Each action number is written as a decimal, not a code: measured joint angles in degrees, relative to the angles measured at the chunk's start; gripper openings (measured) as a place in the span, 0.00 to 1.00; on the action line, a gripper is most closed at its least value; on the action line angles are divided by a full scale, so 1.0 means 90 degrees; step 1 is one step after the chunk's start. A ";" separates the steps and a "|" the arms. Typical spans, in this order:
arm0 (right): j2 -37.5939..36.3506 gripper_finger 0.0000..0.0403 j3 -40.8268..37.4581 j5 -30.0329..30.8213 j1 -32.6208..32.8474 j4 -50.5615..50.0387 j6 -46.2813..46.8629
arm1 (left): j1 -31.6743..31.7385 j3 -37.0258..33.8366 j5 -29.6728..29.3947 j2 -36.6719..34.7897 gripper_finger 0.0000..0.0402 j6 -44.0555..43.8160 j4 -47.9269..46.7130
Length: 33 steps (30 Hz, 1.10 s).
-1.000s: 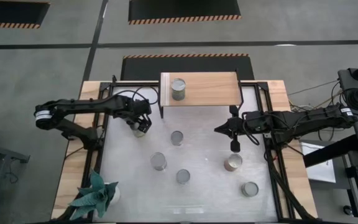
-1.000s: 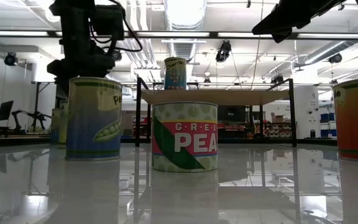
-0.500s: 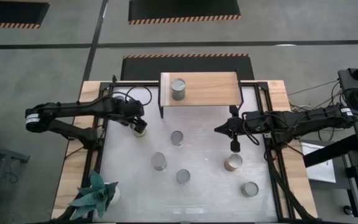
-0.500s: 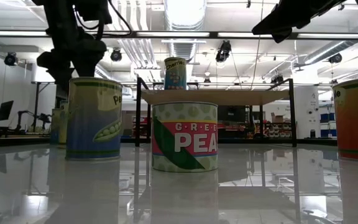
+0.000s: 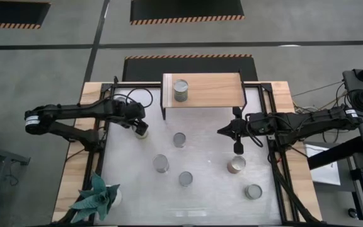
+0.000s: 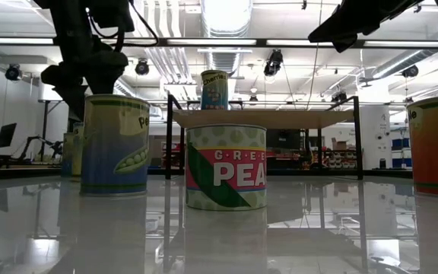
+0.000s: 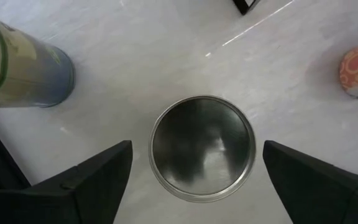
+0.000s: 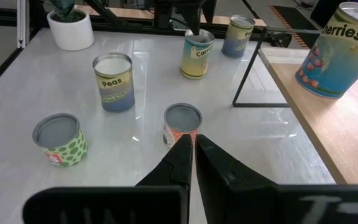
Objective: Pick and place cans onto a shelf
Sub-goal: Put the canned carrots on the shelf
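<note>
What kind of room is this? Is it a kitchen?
Probably not a kitchen. It looks like a robot lab or workshop: two robot arms work at a white table, striped hazard tape marks the grey floor, and ceiling lights and pipes hang overhead.

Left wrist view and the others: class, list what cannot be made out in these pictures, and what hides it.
- The can between the open left gripper: only its lid faces the left wrist view, so its label is hidden.
- The orange can: cut off by the low view's edge.
- The can on the shelf: its label is partly cut off in the right wrist view.
</note>
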 joint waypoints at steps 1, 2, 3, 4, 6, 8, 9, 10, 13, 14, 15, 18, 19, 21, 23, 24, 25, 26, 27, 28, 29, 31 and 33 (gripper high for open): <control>0.0000 0.02 0.0000 -0.0001 0.0000 0.0001 0.0002 | 0.0001 0.0000 0.0000 -0.0005 0.87 -0.0008 -0.0001; 0.0000 0.02 0.0000 0.0000 0.0000 0.0001 0.0014 | 0.0002 0.0000 0.0000 -0.0009 0.88 -0.0017 -0.0002; 0.0000 0.02 0.0000 -0.0001 0.0000 0.0001 0.0025 | 0.0000 -0.0001 -0.0003 -0.0009 0.90 -0.0021 -0.0002; 0.0000 0.02 0.0000 0.0000 0.0000 0.0001 0.0025 | 0.0000 -0.0013 -0.0023 -0.0009 0.92 -0.0027 0.0005; 0.0000 0.02 0.0000 -0.0001 0.0000 0.0001 0.0025 | 0.0000 -0.0029 -0.0068 0.0004 0.96 -0.0048 -0.0007; 0.0000 0.02 0.0000 0.0000 0.0000 -0.0001 0.0025 | 0.0001 -0.0029 0.0032 0.0008 0.98 -0.0051 0.0005; 0.0000 0.02 0.0000 0.0000 0.0000 0.0001 0.0028 | -0.0017 -0.0029 0.0058 0.0008 0.99 -0.0052 0.0010; 0.0000 0.02 0.0000 0.0000 -0.0001 0.0000 0.0026 | -0.0038 -0.0029 0.0067 0.0008 0.99 -0.0052 0.0032; 0.0000 0.02 0.0000 -0.0001 0.0000 -0.0002 0.0014 | -0.0092 -0.0029 0.0024 0.0011 0.97 -0.0058 0.0145; 0.0000 0.02 0.0000 -0.0001 -0.0001 -0.0002 0.0007 | -0.0095 -0.0036 0.0018 0.0020 0.97 -0.0069 0.0193; 0.0000 0.02 -0.0001 -0.0001 -0.0001 -0.0002 0.0003 | -0.0093 -0.0047 0.0006 0.0031 0.96 -0.0079 0.0235; 0.0000 0.02 -0.0012 0.0000 -0.0002 -0.0007 -0.0002 | -0.0092 -0.0120 -0.0005 0.0065 0.95 -0.0115 0.0264; 0.0002 0.02 -0.0012 0.0000 -0.0002 -0.0007 -0.0004 | -0.0092 -0.0160 -0.0005 0.0074 0.95 -0.0123 0.0283; 0.0002 0.02 -0.0012 0.0000 -0.0001 -0.0004 -0.0005 | -0.0092 -0.0281 -0.0008 0.0092 0.95 -0.0186 0.0310; 0.0002 0.02 -0.0014 0.0000 -0.0002 -0.0004 -0.0016 | -0.0099 -0.0408 -0.0050 0.0093 0.95 -0.0218 0.0425; 0.0002 0.02 -0.0012 0.0000 0.0000 -0.0004 -0.0016 | -0.0104 -0.0461 -0.0116 0.0093 0.95 -0.0227 0.0482; 0.0002 0.02 -0.0013 0.0000 0.0000 -0.0004 -0.0018 | -0.0109 -0.0505 -0.0137 0.0093 0.95 -0.0246 0.0531; 0.0002 0.02 -0.0015 -0.0001 -0.0001 -0.0004 -0.0018 | -0.0117 -0.0545 -0.0165 0.0093 0.95 -0.0274 0.0589; 0.0002 0.02 -0.0014 0.0000 -0.0001 -0.0004 -0.0017 | -0.0119 -0.0584 -0.0170 0.0093 0.95 -0.0281 0.0677; 0.0002 0.02 -0.0015 0.0000 -0.0002 -0.0004 -0.0017 | -0.0119 -0.0616 -0.0170 0.0093 0.95 -0.0286 0.0767; 0.0002 0.02 -0.0015 -0.0002 -0.0002 -0.0004 -0.0016 | -0.0121 -0.0646 -0.0170 0.0092 0.95 -0.0293 0.0847; 0.0002 0.02 -0.0015 0.0000 -0.0002 -0.0004 -0.0016 | -0.0129 -0.0690 -0.0170 0.0092 0.94 -0.0351 0.0909; 0.0002 0.02 -0.0015 0.0000 -0.0001 -0.0002 -0.0034 | -0.0129 -0.0735 -0.0170 0.0093 0.91 -0.0409 0.0911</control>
